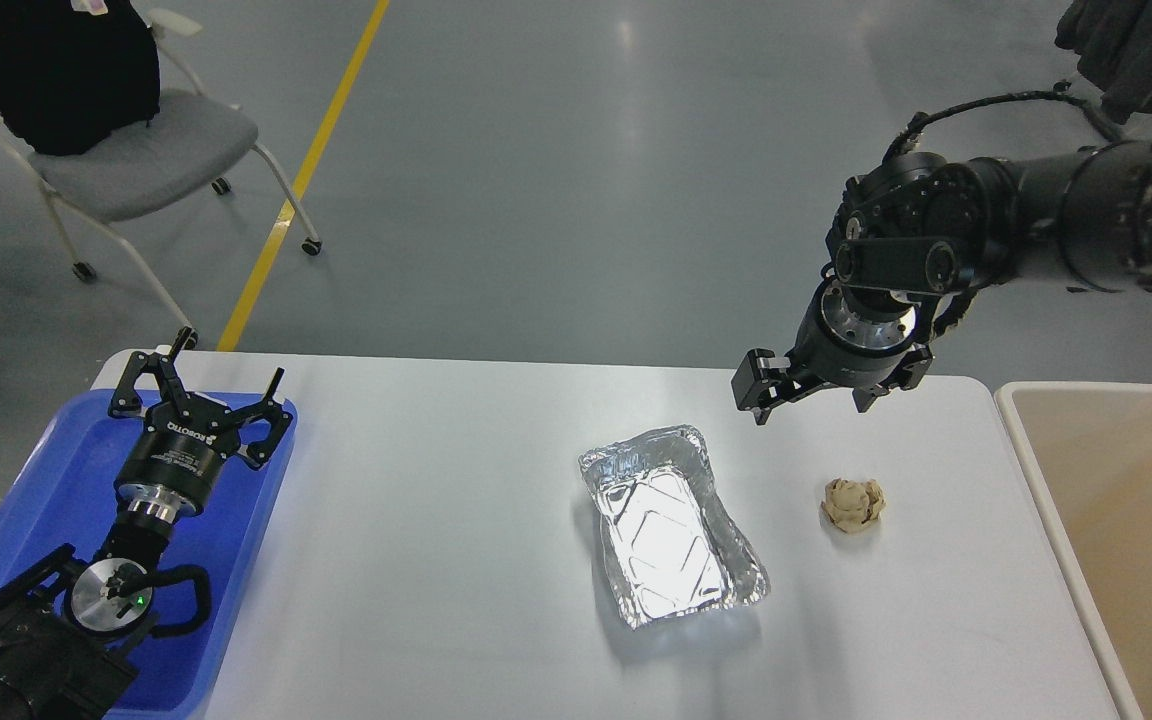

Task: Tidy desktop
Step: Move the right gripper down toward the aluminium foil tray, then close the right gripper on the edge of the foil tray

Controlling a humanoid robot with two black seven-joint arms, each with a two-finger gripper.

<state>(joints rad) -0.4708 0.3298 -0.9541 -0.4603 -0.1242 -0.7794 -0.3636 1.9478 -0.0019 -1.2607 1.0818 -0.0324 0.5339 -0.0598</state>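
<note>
The desktop [456, 480] fills the lower middle of the view, white and mostly bare; two things lie on it, an empty foil tray [671, 525] near the centre and a crumpled ball of brownish paper [852, 503] just to its right, the two apart from each other. To my eye the tidying is not finished; both pieces sit loose on the table, and the beige bin [1116, 520] at the right edge shows nothing inside in the part I can see.

The right gripper [808, 392] hangs above the far right of the table, beyond the paper ball and clear of it; its fingers stand apart and hold nothing. The left gripper [198, 400] hovers over the blue tray [26, 480] at the left end; its fingers are spread wide and empty too.

I would guess the foil tray is the likelier next pick for the right arm; the paper ball is also left to clear.
</note>
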